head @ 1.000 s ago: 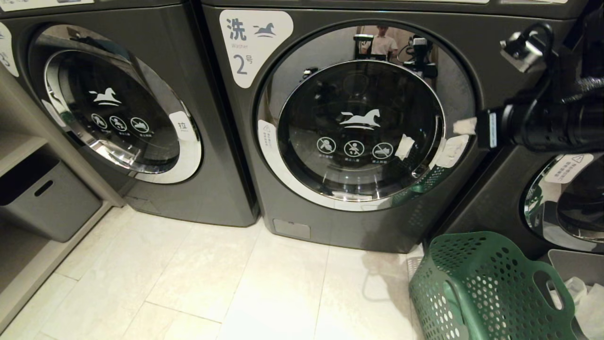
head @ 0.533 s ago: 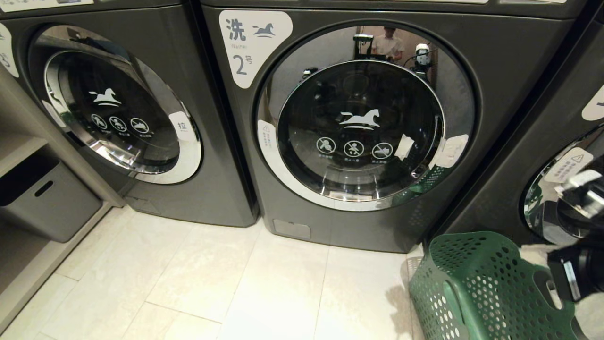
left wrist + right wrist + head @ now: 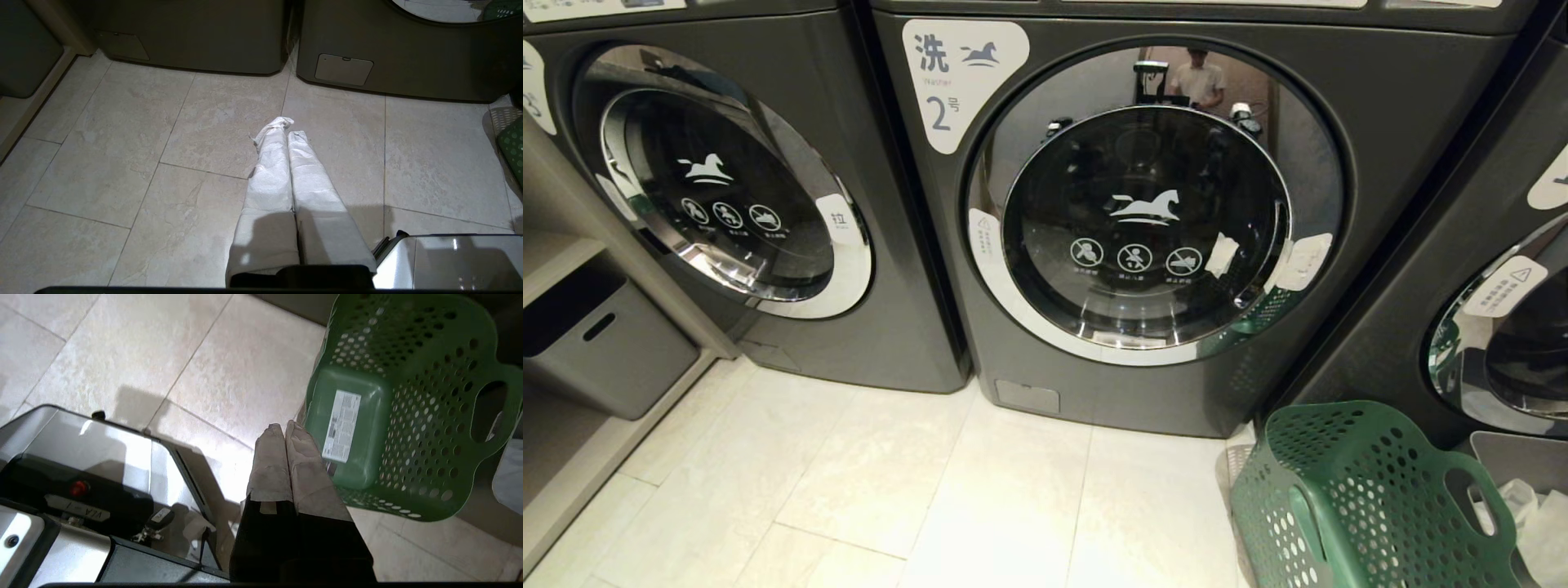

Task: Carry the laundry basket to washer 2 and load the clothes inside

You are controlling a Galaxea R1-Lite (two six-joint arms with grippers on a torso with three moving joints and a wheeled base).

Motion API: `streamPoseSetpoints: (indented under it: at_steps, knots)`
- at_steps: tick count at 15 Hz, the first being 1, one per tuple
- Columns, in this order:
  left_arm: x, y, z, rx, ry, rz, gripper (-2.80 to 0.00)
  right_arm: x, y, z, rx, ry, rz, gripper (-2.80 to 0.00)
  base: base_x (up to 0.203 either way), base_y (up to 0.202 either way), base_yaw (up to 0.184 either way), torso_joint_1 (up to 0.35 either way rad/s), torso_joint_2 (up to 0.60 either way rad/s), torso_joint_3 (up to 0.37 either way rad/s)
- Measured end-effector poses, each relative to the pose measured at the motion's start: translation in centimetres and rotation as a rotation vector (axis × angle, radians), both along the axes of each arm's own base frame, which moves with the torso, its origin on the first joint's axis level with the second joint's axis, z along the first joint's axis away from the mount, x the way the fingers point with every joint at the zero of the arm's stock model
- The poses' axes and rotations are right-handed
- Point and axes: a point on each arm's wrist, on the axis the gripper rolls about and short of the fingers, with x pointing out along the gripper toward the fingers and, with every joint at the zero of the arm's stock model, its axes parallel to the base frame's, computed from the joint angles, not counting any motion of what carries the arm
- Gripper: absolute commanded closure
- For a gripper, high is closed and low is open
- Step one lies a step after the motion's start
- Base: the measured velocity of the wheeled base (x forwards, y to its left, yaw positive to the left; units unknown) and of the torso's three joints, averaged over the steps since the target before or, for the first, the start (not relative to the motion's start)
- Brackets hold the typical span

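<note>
Three washers line the wall; washer 2 (image 3: 1152,204), door closed, stands beside one green laundry basket (image 3: 1372,498) upright on the floor. Left gripper (image 3: 288,126) and right gripper (image 3: 284,430) hang pinched together, empty.

Both pincers closed — left pincer (image 3: 288,126), right pincer (image 3: 284,428) — pointing downward.

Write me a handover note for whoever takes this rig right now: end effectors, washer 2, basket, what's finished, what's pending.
Left end effector: shut, empty, parked above the floor tiles.
Right end effector: shut, empty, low beside the green basket.
Basket: upright on the floor, right of washer 2; its inside can be seen from here.
Washer 2 door: closed.
Done: basket is at washer 2.
Left: whether clothes are loaded can't be confirmed through the dark glass; check before moving on.
</note>
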Motion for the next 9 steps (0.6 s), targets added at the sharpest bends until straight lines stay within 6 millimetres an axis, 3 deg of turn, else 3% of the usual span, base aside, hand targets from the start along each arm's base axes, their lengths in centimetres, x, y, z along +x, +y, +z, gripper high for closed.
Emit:
streamPoseSetpoints:
  at_steps: [4,6,9]
  knots:
    - [0.0,0.0,0.0,-0.001,0.0,0.0,0.0,-3.6,-0.1,-2.1,0.027,-0.307,-0.043,0.0,0.0,0.0,0.0,0.0,0.0,0.0]
    - [0.0,0.0,0.0,-0.004,0.0,0.0,0.0,-3.9,-0.3,-2.9,0.096,-0.438,-0.134,0.0,0.0,0.0,0.0,0.0,0.0,0.0]
    - [0.0,0.0,0.0,-0.004,0.0,0.0,0.0,-4.2,-0.3,-3.3,0.142,-0.488,-0.176,0.0,0.0,0.0,0.0,0.0,0.0,0.0]
